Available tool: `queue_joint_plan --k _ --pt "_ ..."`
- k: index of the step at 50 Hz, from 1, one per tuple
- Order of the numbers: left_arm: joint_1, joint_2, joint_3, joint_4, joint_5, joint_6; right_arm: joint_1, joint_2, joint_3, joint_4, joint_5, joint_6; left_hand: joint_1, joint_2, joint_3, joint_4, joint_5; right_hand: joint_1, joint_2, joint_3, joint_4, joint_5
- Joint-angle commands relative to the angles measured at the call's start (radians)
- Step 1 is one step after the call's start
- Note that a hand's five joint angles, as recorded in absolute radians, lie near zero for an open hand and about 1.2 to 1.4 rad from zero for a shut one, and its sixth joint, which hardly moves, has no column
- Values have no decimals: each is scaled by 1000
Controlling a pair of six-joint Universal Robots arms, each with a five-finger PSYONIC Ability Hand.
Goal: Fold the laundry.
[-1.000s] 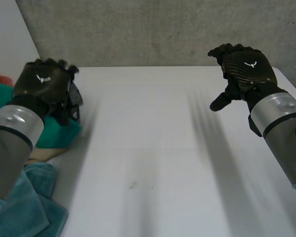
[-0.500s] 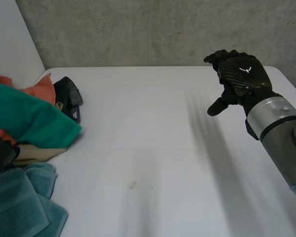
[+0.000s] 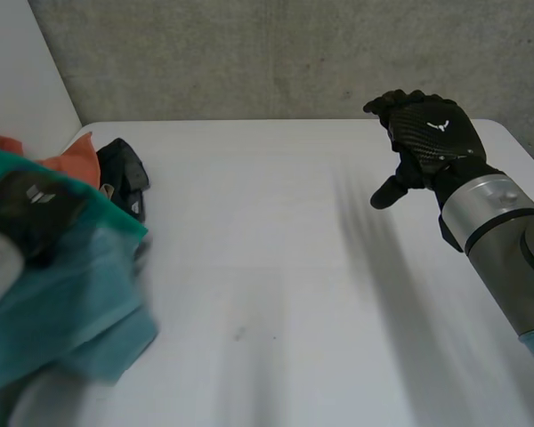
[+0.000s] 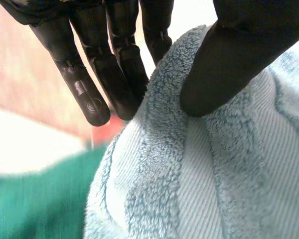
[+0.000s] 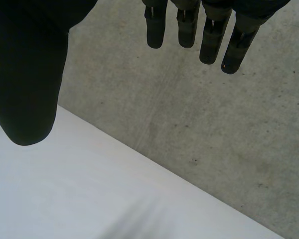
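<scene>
At the left edge of the head view, the left hand [image 3: 31, 209] is seen over a heap of laundry, with a pale-blue terry towel [image 3: 80, 302] sagging below it towards the lower left corner. In the left wrist view, a raised fold of that towel is pinched between the thumb [image 4: 239, 55] and the fingers [image 4: 107, 74], with a green cloth [image 4: 35, 204] beneath. An orange cloth [image 3: 76, 158] and a black garment [image 3: 125, 173] lie just beside it on the table [image 3: 276, 267]. The towel is judged light, thick and limp, with a pile that grips well, so it is best taken at two corners of one edge. The pinch is perhaps mid-cloth, though this cannot be told for certain. At the upper right, the right hand [image 3: 424, 133] is held above the table, fingers straight, thumb spread, nothing in it.
</scene>
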Motion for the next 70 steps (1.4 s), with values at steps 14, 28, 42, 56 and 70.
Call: queue_joint_plan --k 14,28,42,56,70 --pt "-627 -560 338 638 -92 -221 -142 -12 -63 0 80 5 -744 -867 -862 -875 -810 -18 -46 -35 -55 -62" --pt "-545 -389 193 607 -178 -247 -147 52 -204 285 -103 -167 -851 -974 -968 -982 -916 -18 -46 -35 -55 -62" --pt "-563 -386 208 286 -161 -647 -171 138 -145 477 -212 -564 -689 -812 -807 -820 -755 -18 -46 -35 -55 -62" --pt "-593 -679 314 266 -161 -545 -224 136 58 255 -281 -615 -496 -618 -613 -627 -561 4 -24 -13 -33 -40" --pt "-581 -837 479 275 -172 -506 -260 136 66 241 -264 -548 329 206 212 198 264 4 -24 -13 -33 -40"
